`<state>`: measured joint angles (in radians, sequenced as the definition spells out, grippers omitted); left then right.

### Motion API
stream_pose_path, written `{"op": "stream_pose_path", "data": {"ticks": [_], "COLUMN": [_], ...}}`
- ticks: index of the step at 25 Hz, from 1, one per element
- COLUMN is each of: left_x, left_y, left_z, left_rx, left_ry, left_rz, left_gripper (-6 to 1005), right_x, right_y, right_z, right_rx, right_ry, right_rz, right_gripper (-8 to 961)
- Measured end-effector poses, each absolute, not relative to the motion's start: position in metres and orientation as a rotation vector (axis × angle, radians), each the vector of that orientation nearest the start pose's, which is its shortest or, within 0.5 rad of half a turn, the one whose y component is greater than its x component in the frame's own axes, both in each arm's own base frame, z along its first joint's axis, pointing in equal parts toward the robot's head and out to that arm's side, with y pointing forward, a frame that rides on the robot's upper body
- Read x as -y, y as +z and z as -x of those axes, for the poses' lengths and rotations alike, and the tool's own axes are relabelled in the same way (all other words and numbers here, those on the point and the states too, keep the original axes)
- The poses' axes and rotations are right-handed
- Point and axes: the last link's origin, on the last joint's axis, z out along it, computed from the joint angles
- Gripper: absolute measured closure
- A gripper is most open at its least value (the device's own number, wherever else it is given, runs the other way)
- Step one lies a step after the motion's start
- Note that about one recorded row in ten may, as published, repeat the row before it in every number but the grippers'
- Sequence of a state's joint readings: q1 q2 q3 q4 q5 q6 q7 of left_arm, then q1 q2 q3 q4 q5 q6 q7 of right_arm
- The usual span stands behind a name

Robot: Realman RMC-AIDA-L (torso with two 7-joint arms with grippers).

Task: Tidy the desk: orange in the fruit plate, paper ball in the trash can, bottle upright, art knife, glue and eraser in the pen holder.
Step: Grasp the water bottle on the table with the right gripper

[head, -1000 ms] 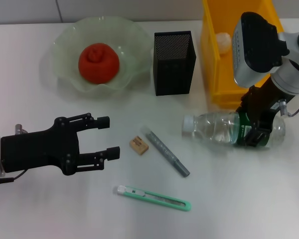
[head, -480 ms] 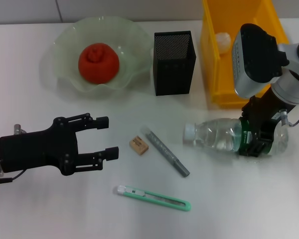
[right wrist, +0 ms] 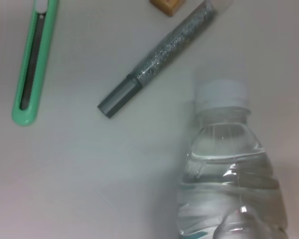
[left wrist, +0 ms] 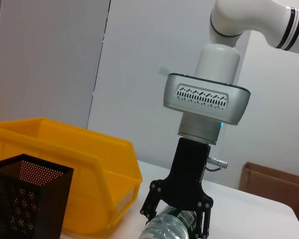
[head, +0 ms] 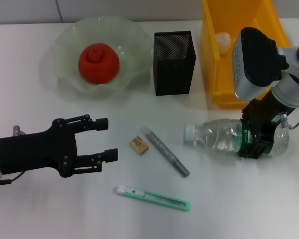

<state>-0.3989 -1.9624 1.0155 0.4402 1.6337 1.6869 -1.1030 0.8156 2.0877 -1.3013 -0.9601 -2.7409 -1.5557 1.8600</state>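
Note:
A clear water bottle (head: pixel 217 136) lies on its side on the white table, cap pointing left; it also shows in the right wrist view (right wrist: pixel 229 169). My right gripper (head: pixel 255 140) is shut on the bottle's green-labelled lower part, as the left wrist view (left wrist: pixel 177 217) also shows. My left gripper (head: pixel 105 139) is open and empty at the front left. A tan eraser (head: pixel 138 145), a grey glue stick (head: pixel 168 152) and a green art knife (head: pixel 153 197) lie on the table between the arms. The orange (head: pixel 98 62) sits in the green fruit plate (head: pixel 65 47). A paper ball (head: pixel 223 40) lies in the yellow bin (head: pixel 214 74).
The black mesh pen holder (head: pixel 174 62) stands between the plate and the yellow bin, behind the glue stick. The glue stick (right wrist: pixel 159 62) and art knife (right wrist: pixel 34 64) lie close to the bottle's cap side.
My right gripper has moved slightly toward the table's front and right, carrying the bottle with it. The left arm has barely moved.

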Motion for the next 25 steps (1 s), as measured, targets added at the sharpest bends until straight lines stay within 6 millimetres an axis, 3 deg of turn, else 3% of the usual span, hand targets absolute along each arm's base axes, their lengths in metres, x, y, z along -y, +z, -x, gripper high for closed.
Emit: {"op": "stream_pose_path", "data": {"ticks": [25], "left_x": [-0.2702], "left_y": [-0.0015], "left_z": [0.2881], "left_rx": [0.481], "left_ry": [-0.924], "left_rz": [2.806], "left_gripper": [215], "right_x": [-0.3689], "right_y": [-0.0309], "right_z": [-0.2038], "right_rx": [-0.126], "right_ry": [-0.932], "right_rz": [2.927], "right_gripper": [165]}}
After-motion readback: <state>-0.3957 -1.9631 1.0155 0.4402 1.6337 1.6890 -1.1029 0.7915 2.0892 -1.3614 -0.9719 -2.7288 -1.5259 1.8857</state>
